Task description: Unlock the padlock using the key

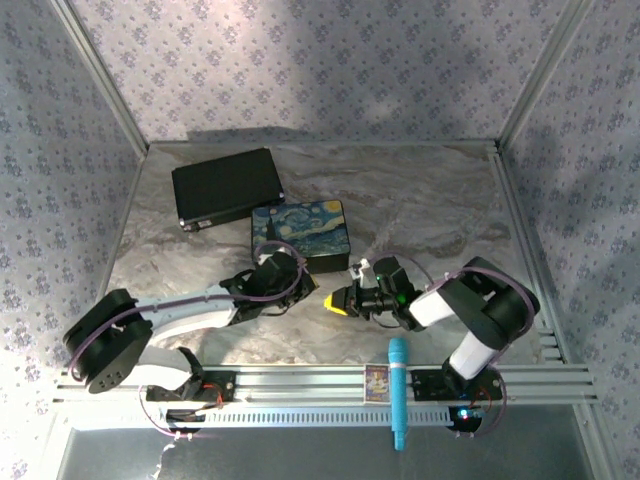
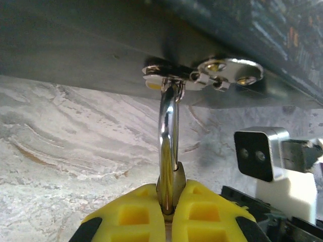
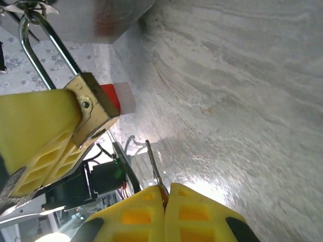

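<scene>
Padlock (image 3: 93, 108) in the upper left of the right wrist view, brass body pinched tight in the left tool (image 2: 169, 204), a yellow finger (image 3: 35, 131) pressed on either side. Silver shackle (image 2: 168, 131) rising from the body at the bottom centre of the left wrist view, up through the metal hasp (image 2: 212, 73) on the lower edge of the painted box (image 1: 300, 232). Marbled grey counter (image 1: 430, 200) beneath.

Key (image 3: 153, 164) thin and silvery, low centre in the right wrist view, gripped at its head by the right tool (image 3: 165, 196), yellow fingers drawn almost together around it, blade poking up and slightly left. Key tip near the padlock body but apart from it, below and to the right of its lower corner.

From above, both tools nose to nose just in front of the box, near the middle of the frame. Black case (image 1: 225, 187) behind the box toward the upper left. Teal pen (image 1: 398, 390) lying across the rail at bottom centre.
</scene>
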Tool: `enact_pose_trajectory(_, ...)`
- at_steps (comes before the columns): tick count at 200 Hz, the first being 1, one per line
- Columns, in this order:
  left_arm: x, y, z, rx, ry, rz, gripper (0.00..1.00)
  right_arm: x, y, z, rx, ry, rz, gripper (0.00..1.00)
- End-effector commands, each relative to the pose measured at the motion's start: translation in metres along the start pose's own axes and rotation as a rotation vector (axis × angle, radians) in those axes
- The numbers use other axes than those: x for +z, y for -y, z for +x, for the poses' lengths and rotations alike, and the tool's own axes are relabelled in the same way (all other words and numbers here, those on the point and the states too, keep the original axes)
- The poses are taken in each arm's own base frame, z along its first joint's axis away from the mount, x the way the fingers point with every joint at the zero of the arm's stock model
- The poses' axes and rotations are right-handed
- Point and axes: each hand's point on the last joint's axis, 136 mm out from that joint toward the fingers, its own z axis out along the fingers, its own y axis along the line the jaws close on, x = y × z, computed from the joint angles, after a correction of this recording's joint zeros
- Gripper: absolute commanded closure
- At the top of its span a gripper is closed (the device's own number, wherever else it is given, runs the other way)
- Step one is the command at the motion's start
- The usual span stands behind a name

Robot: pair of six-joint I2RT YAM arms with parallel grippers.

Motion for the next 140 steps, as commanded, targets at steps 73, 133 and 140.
enact_pose_trajectory(73,-0.008,0.018,-0.013,-0.057,0.045,0.086,1.0,0.004,-0.026,-0.008,-0.006,0.023,-0.13,1.0)
enact_pose_trajectory(133,-0.009,0.015,-0.017,-0.083,0.059,0.086,1.0,-0.003,-0.025,-0.01,-0.001,0.055,-0.138,1.0)
enact_pose_trajectory(140,-0.01,0.016,-0.017,-0.084,0.062,0.091,1.0,-0.003,-0.025,-0.009,-0.001,0.053,-0.138,1.0)
